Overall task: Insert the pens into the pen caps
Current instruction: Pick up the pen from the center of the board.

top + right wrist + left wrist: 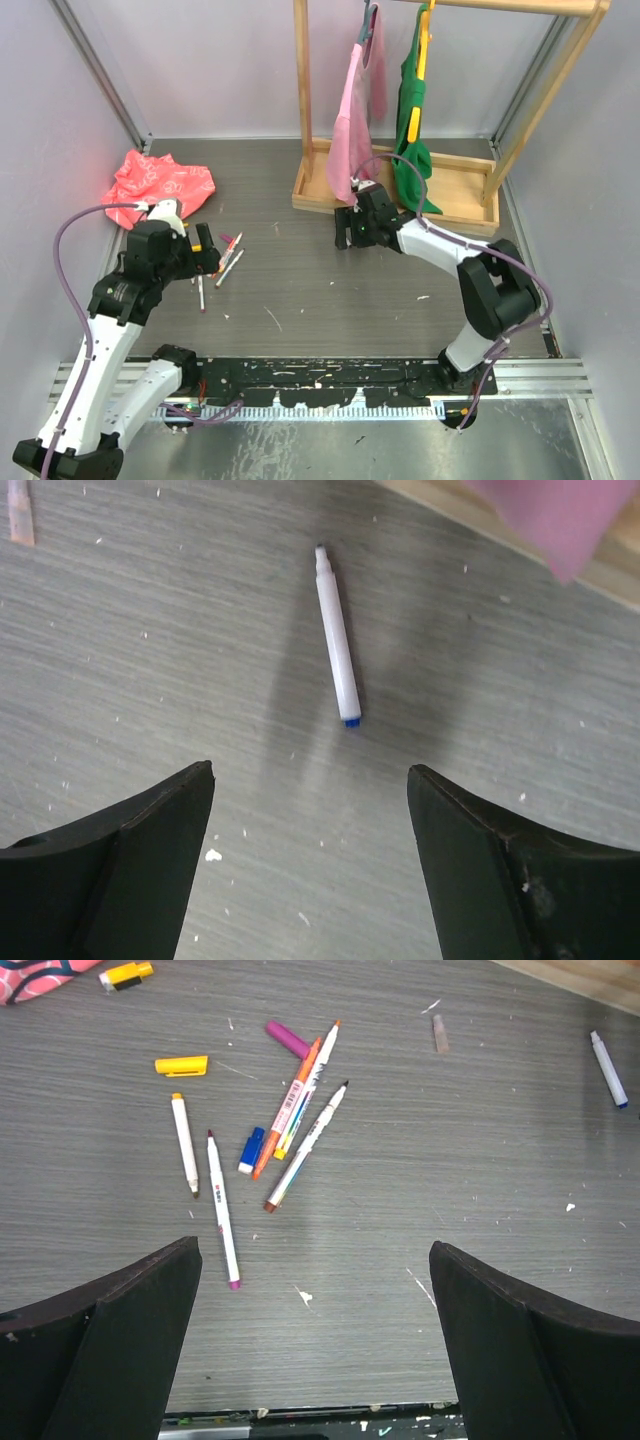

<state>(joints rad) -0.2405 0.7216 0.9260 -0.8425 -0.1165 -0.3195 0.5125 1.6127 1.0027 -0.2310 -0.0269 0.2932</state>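
Observation:
Several pens lie scattered ahead of my left gripper (312, 1250), which hangs open above bare table. Among them are an orange pen (293, 1100), a dark-tipped pen (307, 1147), a yellow-ended pen (184, 1143) and a pink-ended pen (222, 1210). Loose caps lie among them: yellow (181, 1065), purple (288, 1039) and blue (251, 1149). A blue-ended pen (337, 640) lies alone just ahead of my right gripper (310, 772), which is open with nothing between its fingers. In the top view the pen cluster (228, 262) sits right of the left gripper (205, 262).
A red patterned cloth (160, 185) lies at the back left. A wooden rack (470, 185) with a pink garment (352, 140) and a green one (412, 120) stands just behind the right gripper. A pale cap (438, 1033) and a yellow-and-black piece (125, 974) lie apart.

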